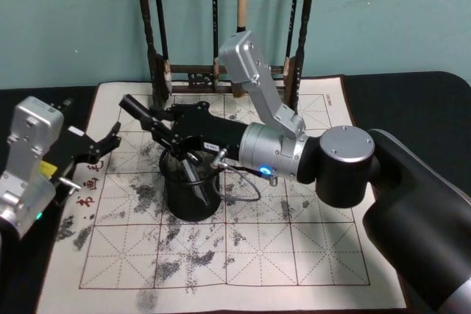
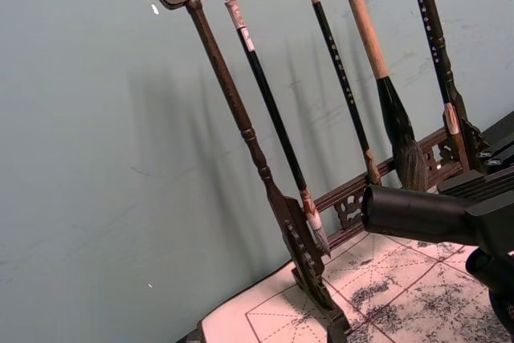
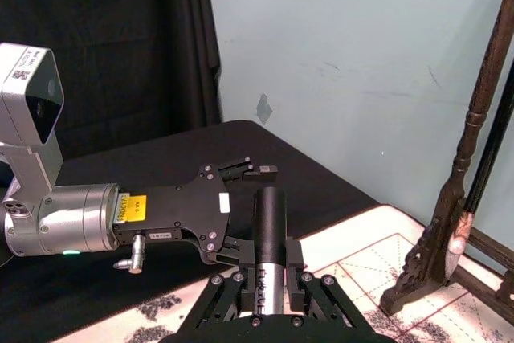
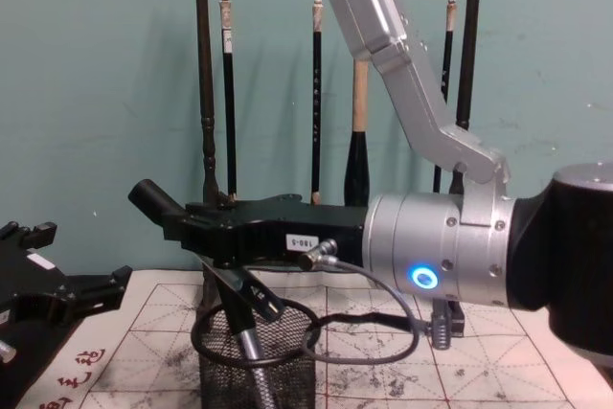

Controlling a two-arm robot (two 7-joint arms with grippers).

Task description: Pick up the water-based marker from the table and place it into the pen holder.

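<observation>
Fingers of the right gripper (image 1: 156, 124) are clamped on the marker (image 1: 137, 109), which juts out past their tips, tilted, above the holder (image 1: 191, 189) on the mat (image 1: 309, 255). Off to that gripper's left, the left gripper (image 1: 110, 140) hangs with fingers spread wide, holding nothing. Behind the fingertips stands the brush rack (image 1: 221, 71).

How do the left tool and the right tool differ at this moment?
The right tool is shut on the black marker; the left tool is open and holds nothing. The right tool reaches over the pen holder near the middle of the calligraphy mat; the left tool sits at the mat's left edge, beside the holder. Both are black two-finger tools on silver wrists.
</observation>
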